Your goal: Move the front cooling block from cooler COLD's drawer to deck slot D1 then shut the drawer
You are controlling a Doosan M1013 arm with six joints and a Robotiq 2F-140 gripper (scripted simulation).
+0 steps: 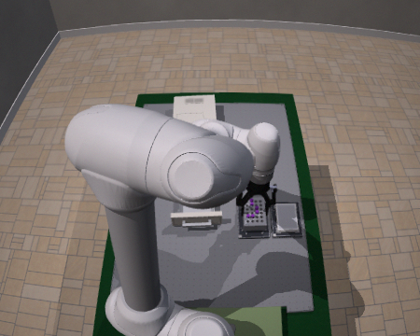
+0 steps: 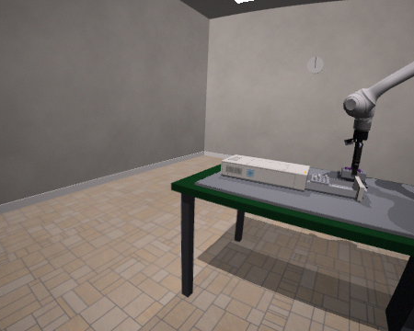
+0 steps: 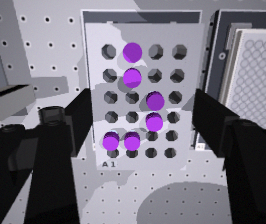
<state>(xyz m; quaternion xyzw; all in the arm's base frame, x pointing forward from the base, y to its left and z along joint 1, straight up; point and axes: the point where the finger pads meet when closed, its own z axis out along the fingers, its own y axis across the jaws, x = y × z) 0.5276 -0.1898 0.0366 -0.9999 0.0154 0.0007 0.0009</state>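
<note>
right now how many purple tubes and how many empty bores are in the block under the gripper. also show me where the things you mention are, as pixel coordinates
purple tubes (image 3: 155, 101): 6
empty bores (image 3: 179, 52): 18
total: 24

Pale grey front cooling block (image 1: 254, 225) (image 2: 347, 174) (image 3: 144, 87), upright and roughly level over D1 (image 1: 241, 233) (image 3: 144, 17), a dark rectangular slot; full seating inside locators impossible to tell. Six purple-topped tubes (image 1: 257, 211) (image 3: 155, 101) standing in separate bores, "A 1" marked at one corner. White boxy cooler COLD (image 1: 194, 106) (image 2: 264, 171) on table (image 1: 142, 97) (image 2: 258, 209), orange lamp (image 2: 305, 172) lit. Drawer (image 1: 196, 216) (image 2: 338, 188) pulled out, handle at front. Rear block (image 2: 320, 179) in drawer's cooler end, pale tubes upright. D2 (image 1: 301, 226) (image 3: 217, 45) just beside D1, with light flat plate inside.
</note>
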